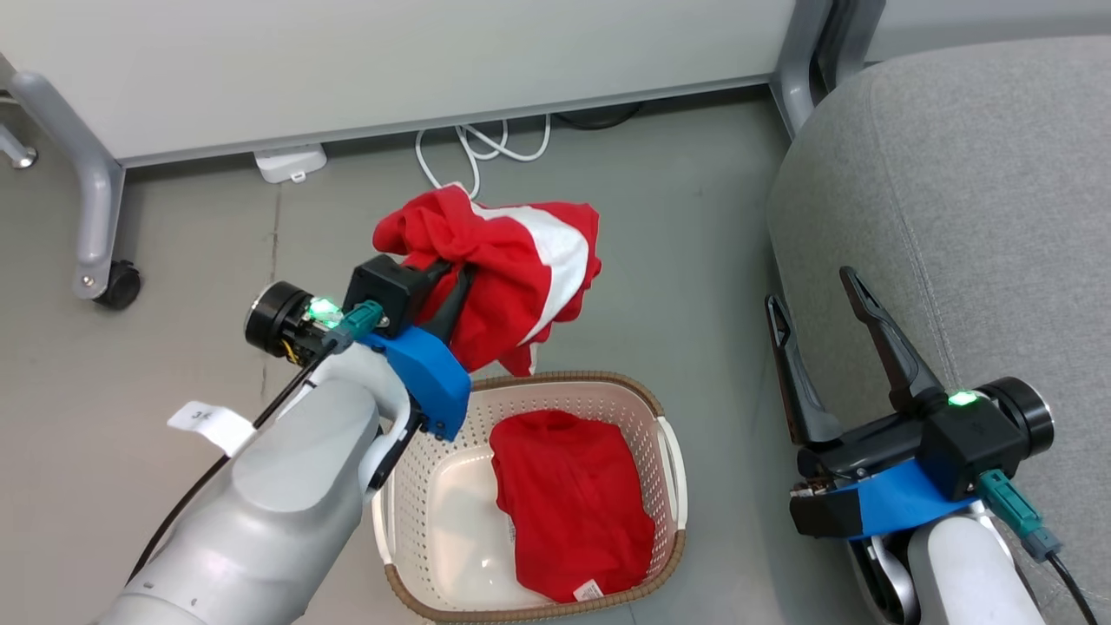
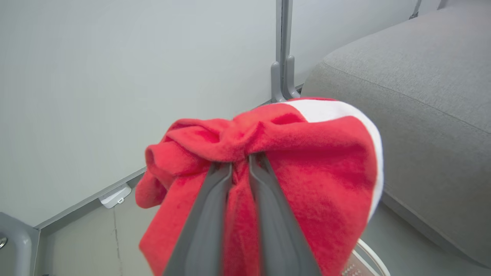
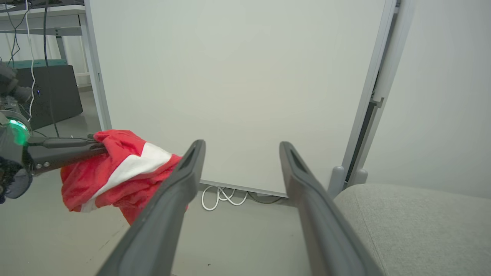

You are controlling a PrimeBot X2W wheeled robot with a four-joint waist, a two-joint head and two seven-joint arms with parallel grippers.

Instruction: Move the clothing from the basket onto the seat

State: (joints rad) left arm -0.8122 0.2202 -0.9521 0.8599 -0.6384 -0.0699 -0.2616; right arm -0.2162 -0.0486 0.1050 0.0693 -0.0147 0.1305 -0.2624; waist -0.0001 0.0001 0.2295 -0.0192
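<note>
Red-and-white garment (image 1: 529, 260) is pinched in the nearly closed left gripper (image 1: 451, 271), hung clear above the basket (image 1: 608, 382). The seat (image 1: 955, 217) is found at 3 o'clock from it. Right gripper (image 1: 809, 289), nearer the seat, is spread wide, empty.

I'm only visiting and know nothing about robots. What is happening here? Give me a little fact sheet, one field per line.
Left gripper: shut on the red and white garment
Red and white garment: bunched up, held in the air, out of the basket
Right gripper: open, holding nothing, beside the sofa
Basket: holds a plain red garment with a white tag
Sofa: grey, on the robot's right; no clothing on the part in view
</note>
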